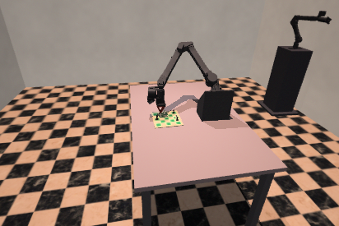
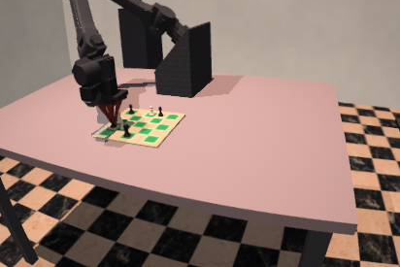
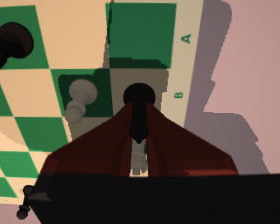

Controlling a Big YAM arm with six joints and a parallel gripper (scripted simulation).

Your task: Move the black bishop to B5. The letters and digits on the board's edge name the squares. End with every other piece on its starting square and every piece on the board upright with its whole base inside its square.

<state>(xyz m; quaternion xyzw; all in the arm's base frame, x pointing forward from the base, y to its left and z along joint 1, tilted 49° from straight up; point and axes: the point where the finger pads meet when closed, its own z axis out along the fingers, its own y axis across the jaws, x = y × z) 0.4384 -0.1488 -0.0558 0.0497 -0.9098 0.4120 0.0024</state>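
The small green and tan chessboard (image 1: 179, 123) (image 2: 165, 134) (image 3: 141, 30) lies on the pink table (image 1: 197, 152) (image 2: 252, 146). My gripper (image 1: 160, 112) (image 2: 114, 119) (image 3: 139, 111) reaches down over the board's corner and its red fingers are shut on the black bishop (image 2: 114, 124) (image 3: 139, 95). In the wrist view the bishop is upright over the shaded edge square beside the letter B (image 3: 178, 95). I cannot tell whether its base touches the board. A white pawn (image 3: 81, 97) stands on the green square next to it. A black piece (image 2: 127, 132) (image 3: 11, 42) stands further along.
More pieces stand at the board's far side: a white one (image 2: 152, 110) and two black ones (image 2: 160, 111) (image 2: 130, 110). The arm's dark base block (image 1: 215, 104) (image 2: 186, 60) sits behind the board. A black pedestal (image 1: 288, 78) with a second arm stands off the table.
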